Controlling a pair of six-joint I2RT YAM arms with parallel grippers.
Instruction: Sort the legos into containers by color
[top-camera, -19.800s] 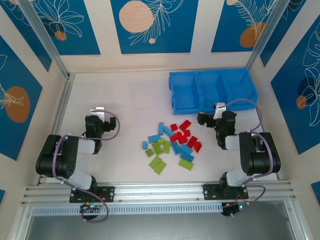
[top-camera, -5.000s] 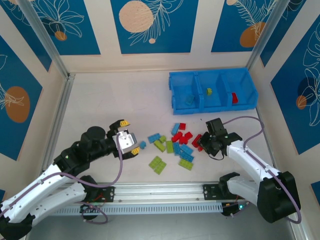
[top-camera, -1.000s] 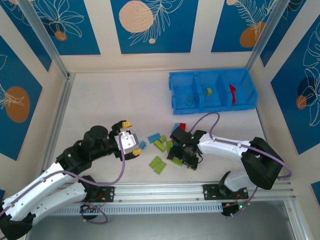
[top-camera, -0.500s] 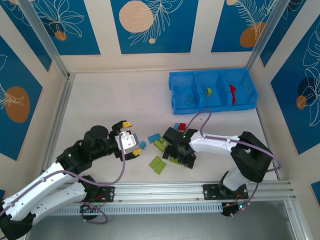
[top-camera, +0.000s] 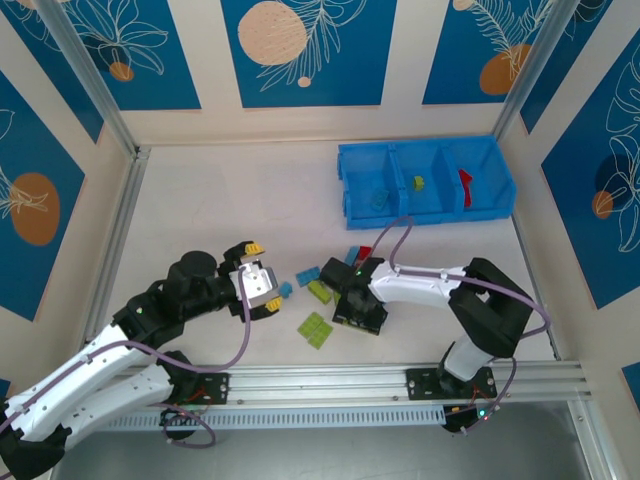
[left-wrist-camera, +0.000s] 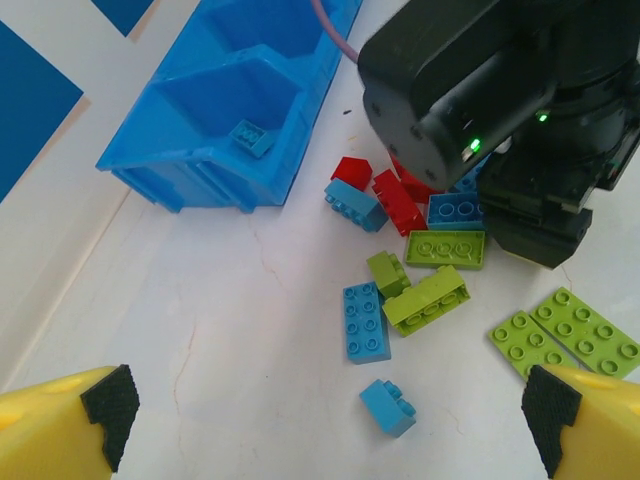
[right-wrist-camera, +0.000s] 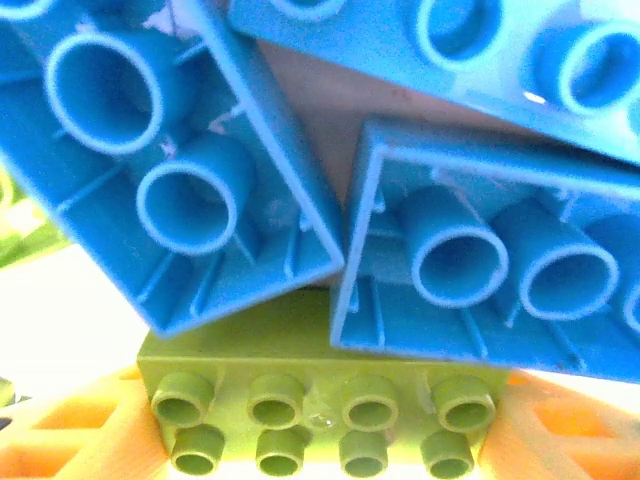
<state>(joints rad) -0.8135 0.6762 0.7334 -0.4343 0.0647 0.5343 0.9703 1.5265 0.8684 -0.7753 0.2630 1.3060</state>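
Step in hand: picking one brick out of the loose legos (left-wrist-camera: 420, 240), which lie in a heap on the table in front of the blue bin tray (top-camera: 430, 213).
Right gripper (top-camera: 360, 312): low over the right part of the heap. In its wrist view a lime green brick (right-wrist-camera: 320, 400) lies between the orange pads (right-wrist-camera: 70, 440). They seem to press on both of its ends, but the view is too close to be sure the pinch is firm.
Neighbours: two light blue bricks (right-wrist-camera: 180, 180), turned bottom-up, lie against the green one on its far side.
Left gripper (top-camera: 258, 288): fingers spread wide, holding nothing, just beside the left edge of the heap and a small blue brick (left-wrist-camera: 388, 408).
Tray: each compartment has one piece already: blue in the left, green in the middle compartment (top-camera: 437, 192), red in the right.
Progress: I judge it early, as most bricks are on the table.
Next move: it calls for lifting straight up, so that the blue neighbours are not dragged along, and then carrying the brick to the middle compartment.
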